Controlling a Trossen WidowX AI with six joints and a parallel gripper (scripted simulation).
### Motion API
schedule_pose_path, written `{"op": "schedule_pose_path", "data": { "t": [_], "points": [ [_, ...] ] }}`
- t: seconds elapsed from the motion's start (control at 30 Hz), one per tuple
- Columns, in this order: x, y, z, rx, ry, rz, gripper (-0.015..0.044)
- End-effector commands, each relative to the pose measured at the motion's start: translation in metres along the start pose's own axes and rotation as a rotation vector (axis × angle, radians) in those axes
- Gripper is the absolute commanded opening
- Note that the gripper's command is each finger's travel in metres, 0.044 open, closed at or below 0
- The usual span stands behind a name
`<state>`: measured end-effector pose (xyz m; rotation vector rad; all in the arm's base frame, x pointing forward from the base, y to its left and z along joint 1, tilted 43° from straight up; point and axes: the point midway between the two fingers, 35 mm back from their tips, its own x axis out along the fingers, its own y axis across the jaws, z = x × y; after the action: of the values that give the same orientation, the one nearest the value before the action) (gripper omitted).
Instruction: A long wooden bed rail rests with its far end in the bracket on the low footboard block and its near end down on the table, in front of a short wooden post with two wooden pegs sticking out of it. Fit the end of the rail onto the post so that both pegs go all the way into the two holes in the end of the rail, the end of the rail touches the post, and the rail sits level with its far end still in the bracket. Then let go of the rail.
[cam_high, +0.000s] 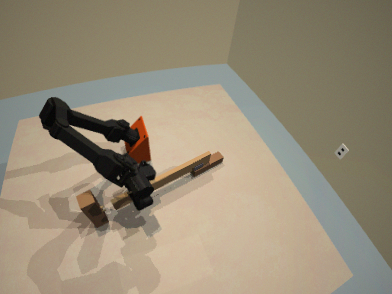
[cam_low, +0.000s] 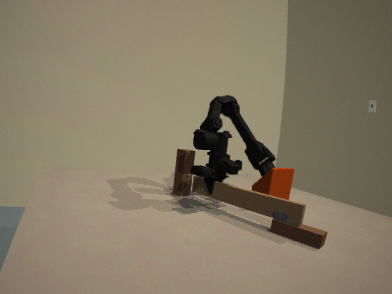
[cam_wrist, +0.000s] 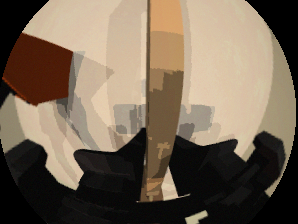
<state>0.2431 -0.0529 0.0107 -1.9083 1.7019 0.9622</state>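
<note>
The long wooden rail (cam_high: 176, 175) (cam_low: 250, 198) (cam_wrist: 166, 55) has its far end at the grey bracket (cam_high: 198, 167) (cam_low: 281, 216) on the low footboard block (cam_high: 216, 158) (cam_low: 300, 235). My gripper (cam_high: 137, 195) (cam_low: 211, 187) (cam_wrist: 152, 130) is shut on the rail near its post end, from above. That end is off the table, with its shadow apart below it. The rail looks roughly level. The upright wooden post (cam_high: 91, 206) (cam_low: 184, 172) stands just beyond the rail's near end, with a small gap between them in the top view. The pegs and holes are too small and shaded to tell their alignment.
The orange wedge-shaped block (cam_high: 140, 140) (cam_low: 281, 183) (cam_wrist: 42, 70) stands beside the rail, near the arm's base. The arm reaches over from that side. Arm shadows fall across the table (cam_high: 260, 225) (cam_low: 125, 250) around the post.
</note>
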Motion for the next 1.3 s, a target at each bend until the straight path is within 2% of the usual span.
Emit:
{"op": "schedule_pose_path", "data": {
  "t": [0.0,1.27],
  "points": [
    [-0.0043,-0.0006,0.0007,0.004,-0.011,-0.007,0.0000],
    [-0.0087,-0.0004,0.0007,0.004,-0.011,-0.007,0.0000]
  ]
}}
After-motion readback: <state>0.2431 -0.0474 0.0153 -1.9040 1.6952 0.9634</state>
